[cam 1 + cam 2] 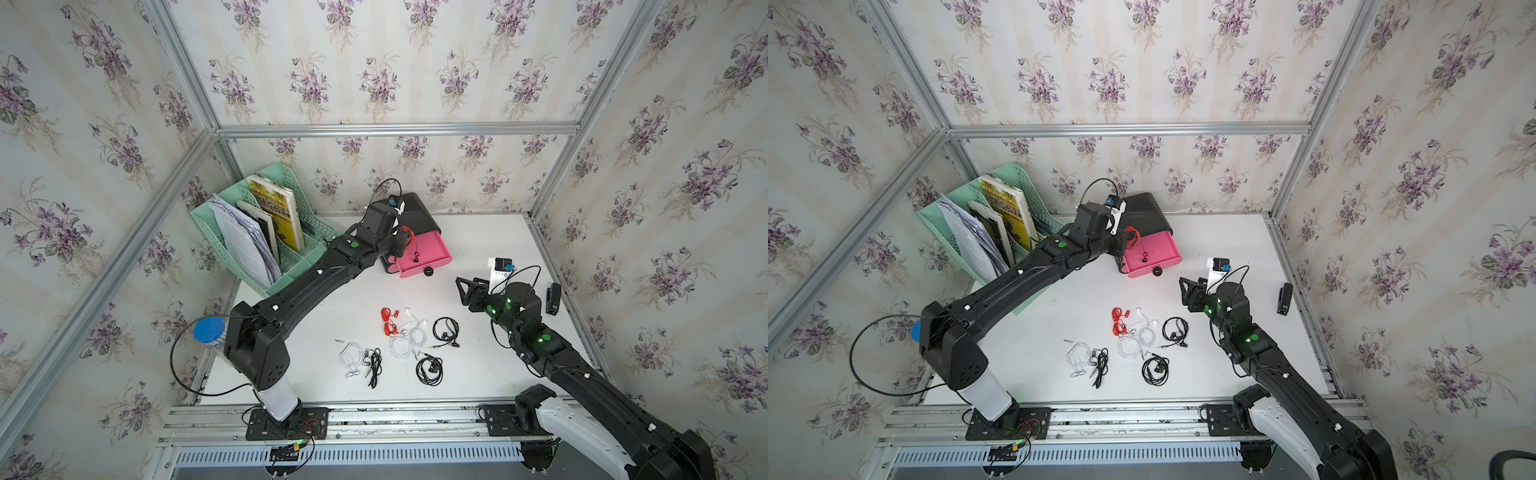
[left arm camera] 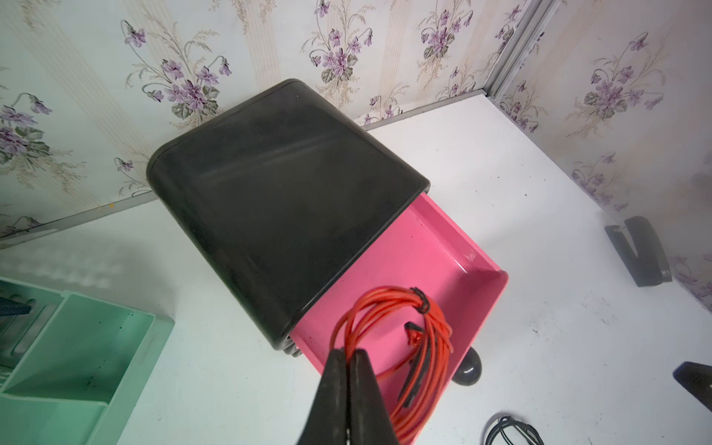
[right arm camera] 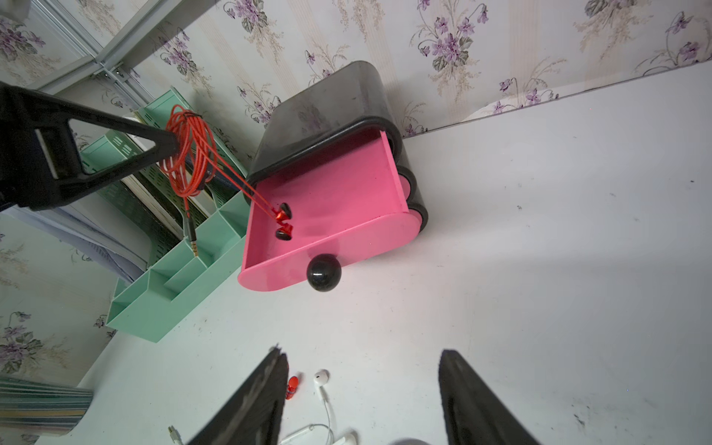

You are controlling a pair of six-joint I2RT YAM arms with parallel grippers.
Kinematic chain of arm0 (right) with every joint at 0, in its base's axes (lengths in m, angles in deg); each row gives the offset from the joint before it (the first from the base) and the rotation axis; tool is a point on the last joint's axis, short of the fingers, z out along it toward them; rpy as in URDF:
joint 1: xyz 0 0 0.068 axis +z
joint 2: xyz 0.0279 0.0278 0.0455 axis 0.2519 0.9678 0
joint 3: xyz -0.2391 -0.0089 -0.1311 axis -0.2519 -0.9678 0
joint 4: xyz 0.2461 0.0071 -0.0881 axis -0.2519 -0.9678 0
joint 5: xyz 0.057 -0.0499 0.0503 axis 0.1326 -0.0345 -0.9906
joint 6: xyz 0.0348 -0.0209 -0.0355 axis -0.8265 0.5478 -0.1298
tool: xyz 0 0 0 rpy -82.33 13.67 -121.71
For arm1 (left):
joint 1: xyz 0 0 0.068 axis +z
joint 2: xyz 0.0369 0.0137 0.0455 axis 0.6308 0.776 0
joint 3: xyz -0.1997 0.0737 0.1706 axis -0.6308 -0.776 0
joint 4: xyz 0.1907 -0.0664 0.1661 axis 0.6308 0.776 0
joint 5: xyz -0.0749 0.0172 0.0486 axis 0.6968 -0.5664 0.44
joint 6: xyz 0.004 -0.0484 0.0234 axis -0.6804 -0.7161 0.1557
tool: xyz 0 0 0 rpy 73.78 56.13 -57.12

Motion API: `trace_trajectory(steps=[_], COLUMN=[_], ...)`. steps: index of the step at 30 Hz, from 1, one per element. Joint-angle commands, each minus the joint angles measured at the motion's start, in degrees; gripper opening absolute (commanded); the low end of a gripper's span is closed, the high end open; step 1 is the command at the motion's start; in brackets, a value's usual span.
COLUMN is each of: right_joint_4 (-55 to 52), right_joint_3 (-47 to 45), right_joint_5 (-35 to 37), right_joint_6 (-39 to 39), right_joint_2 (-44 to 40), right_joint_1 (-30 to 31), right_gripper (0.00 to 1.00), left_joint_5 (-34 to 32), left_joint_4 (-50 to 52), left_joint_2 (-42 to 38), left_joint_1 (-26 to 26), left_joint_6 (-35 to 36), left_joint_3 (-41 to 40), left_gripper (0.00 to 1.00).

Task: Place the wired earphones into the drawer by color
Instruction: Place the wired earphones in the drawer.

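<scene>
Earphones of this kind will handle as almost weightless, limp things: thin, slick cable that sags, swings and can slide out of a pinch. The left claw (image 2: 348, 352) is closed tight on a few strands of the red earphones (image 2: 437, 331), holding the coil in the air over the near edge of the pink drawer (image 2: 408, 262), which stands pulled out of the black cabinet (image 2: 285, 200). A dark tie (image 2: 422, 304) keeps the loops together, so the bundle should move as one piece. The ends are loose: the earbuds (image 3: 284, 211) dangle low over the drawer floor, and whether they touch it I cannot tell, while the jack plug (image 3: 193, 246) hangs outside, toward the green file rack (image 3: 154, 293). That tail could well catch on the drawer wall at release.

The right claw (image 3: 362, 354) stands wide apart and empty, above the tabletop (image 1: 478, 232) near the remaining bundles: another red set (image 1: 388, 322), white sets (image 1: 409, 336) and black sets (image 1: 430, 370). Each is best taken across its gathered loops, where many strands fill the pinch, not by a single trailing wire or a hard little earbud.
</scene>
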Motion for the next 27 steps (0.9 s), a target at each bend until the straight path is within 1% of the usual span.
trace_trajectory(steps=[1,9,14,15,16,18,19,20,21,22,24,26,27], right_joint_4=[-0.54,-1.13,-1.28,-1.37,-1.46,-1.49,-1.36,-1.27,-1.17,-1.21,-1.25,-1.29,-1.42], right_joint_3=[-0.51,-1.47,-1.58,-1.58,-1.58,-1.48,-1.47,-1.4,-1.4,-1.4,-1.14,-0.9,-0.72], right_joint_5=[1.12,1.48,1.7,1.65,1.57,1.48,1.4,1.15,0.89,0.62,-0.64,-2.25,-3.15], right_joint_6=[0.64,0.77,0.81,0.81,0.81,0.81,0.86,0.94,1.07,1.08,1.23,1.38,1.43], right_joint_2=[-0.91,-2.54,-3.3,-3.36,-3.34,-3.49,-3.52,-3.65,-3.63,-3.67,-3.69,-3.69,-3.64], right_joint_1=[0.0,-0.01,-0.02,0.01,0.02,0.02,0.04,0.05,0.02,0.03,0.02,0.02,0.0], right_gripper=[0.67,0.67,0.67,0.67,0.67,0.67,0.67,0.67,0.67,0.67,0.67,0.67,0.67], left_joint_5=[1.44,2.24,2.2,2.08,2.0,1.55,1.37,1.15,0.97,0.89,0.34,-0.1,-0.29], left_joint_4=[-1.48,-0.17,0.35,0.56,0.73,0.96,0.96,1.03,1.26,1.52,2.59,3.15,3.16], left_joint_2=[2.33,8.77,10.83,11.12,11.3,11.33,11.17,11.04,10.91,10.74,10.24,9.02,7.95], left_joint_1=[-0.43,-0.99,-1.05,-1.03,-1.1,-1.08,-1.09,-1.1,-1.09,-1.06,-1.01,-1.05,-1.1], left_joint_6=[0.64,0.78,0.8,0.74,0.67,0.32,0.25,0.18,0.12,0.25,0.22,-0.01,-0.29], left_joint_3=[1.63,5.79,7.15,7.26,7.37,7.5,7.4,7.38,7.53,7.7,8.15,8.02,7.45], left_gripper=[0.0,0.0,0.0,0.03,0.07,0.21,0.28,0.38,0.45,0.49,0.62,0.71,0.76])
